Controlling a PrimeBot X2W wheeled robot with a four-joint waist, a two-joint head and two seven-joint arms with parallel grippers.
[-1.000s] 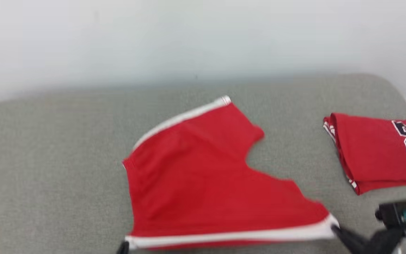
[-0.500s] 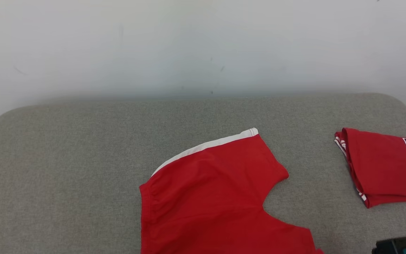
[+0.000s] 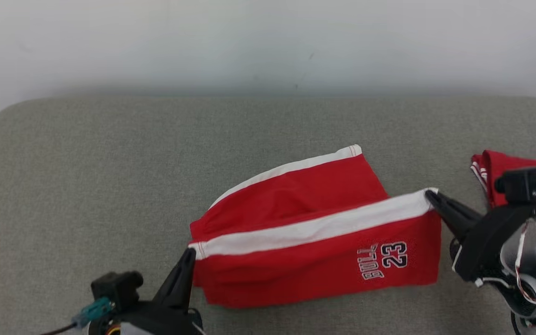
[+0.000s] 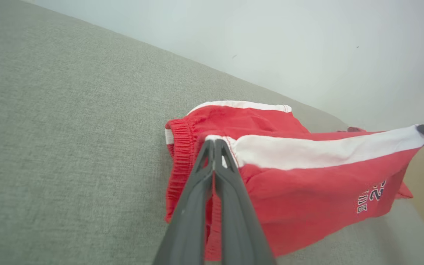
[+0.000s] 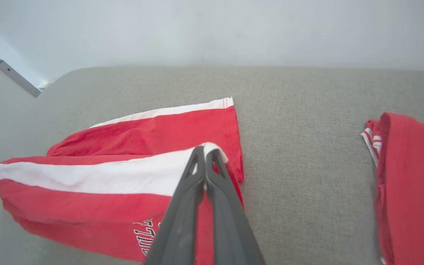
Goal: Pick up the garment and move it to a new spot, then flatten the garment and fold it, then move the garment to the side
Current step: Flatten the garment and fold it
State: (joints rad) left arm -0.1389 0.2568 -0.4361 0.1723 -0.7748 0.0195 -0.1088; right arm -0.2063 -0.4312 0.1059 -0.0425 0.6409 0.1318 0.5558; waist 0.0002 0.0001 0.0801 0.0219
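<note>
The garment is a pair of red shorts with white side stripes and a "BULL 23" print, lying on the grey cushion. Its near half is lifted and held taut over the far half. My left gripper is shut on the waistband corner at the left end. At the right end, my right gripper is shut on the hem corner of the white stripe. The lifted edge stretches between both grippers, above the far leg, which lies flat.
A second red folded garment lies at the cushion's right end, behind my right arm, also seen in the right wrist view. A pale wall runs behind the cushion. Bare grey cushion spreads to the left and far side.
The shorts lay spread flat before; now the near leg is lifted and carried over the far one, print side up. Both grippers have come up with it. The head camera has also shifted.
</note>
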